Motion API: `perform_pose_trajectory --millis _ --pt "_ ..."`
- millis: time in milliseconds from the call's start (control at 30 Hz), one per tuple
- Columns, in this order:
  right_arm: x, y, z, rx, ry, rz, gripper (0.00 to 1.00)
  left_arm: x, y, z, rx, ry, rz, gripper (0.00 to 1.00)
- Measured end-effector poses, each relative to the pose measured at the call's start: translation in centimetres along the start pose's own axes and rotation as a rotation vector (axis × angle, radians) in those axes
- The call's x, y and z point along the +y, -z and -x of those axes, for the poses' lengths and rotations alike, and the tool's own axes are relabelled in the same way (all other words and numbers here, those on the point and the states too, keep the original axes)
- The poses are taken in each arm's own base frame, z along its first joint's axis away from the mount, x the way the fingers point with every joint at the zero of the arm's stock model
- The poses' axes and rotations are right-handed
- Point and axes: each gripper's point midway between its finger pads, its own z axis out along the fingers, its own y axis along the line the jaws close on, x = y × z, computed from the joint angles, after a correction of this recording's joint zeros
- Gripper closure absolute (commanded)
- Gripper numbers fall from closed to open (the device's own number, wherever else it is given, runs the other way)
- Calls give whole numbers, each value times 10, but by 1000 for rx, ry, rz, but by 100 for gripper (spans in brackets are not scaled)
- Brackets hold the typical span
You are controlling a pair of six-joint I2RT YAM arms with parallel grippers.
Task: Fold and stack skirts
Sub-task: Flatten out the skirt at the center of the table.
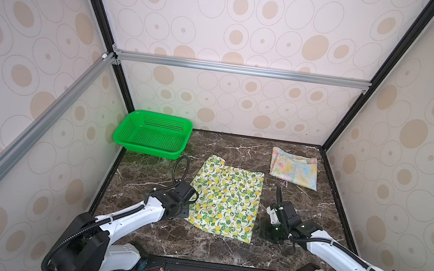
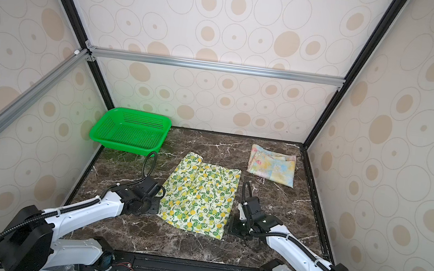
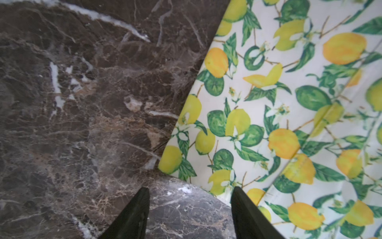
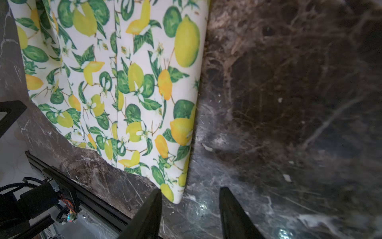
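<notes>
— where do we find the lemon skirt (image 1: 225, 200)?
— in both top views we see it spread flat in the middle of the marble table (image 1: 300, 209), between the two arms. its far left end looks a little rolled.

— and the pastel skirt (image 1: 295, 170)?
— we see it folded small near the far right corner of the table, well apart from the lemon skirt. the green basket (image 1: 148, 150) sits at the far left corner.

— what do we make of the left gripper (image 3: 190, 188)?
— in the left wrist view we see its jaws standing partly apart. one jaw is over bare marble and the other is over the left edge of the lemon skirt. the cloth lies flat there, and we see nothing pinched between them. we cannot tell whether the tips touch the cloth.

— and the right gripper (image 4: 190, 189)?
— in the right wrist view we see its jaws parted by about the same gap. the near right corner of the lemon skirt lies just beside one jaw, and the other jaw is over marble. we see no cloth caught between them, so it has hold of nothing.

— so both skirts lie on the table?
— yes, we see them lying apart, not stacked.
</notes>
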Motion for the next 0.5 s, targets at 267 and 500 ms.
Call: perform_pose_trajectory --millis 267,500 --pt "5 -2 5 -15 -9 18 56 25 -16 1 -4 76 44 53" --pt "7 -10 4 15 -22 25 58 23 -23 5 -21 117 -13 60"
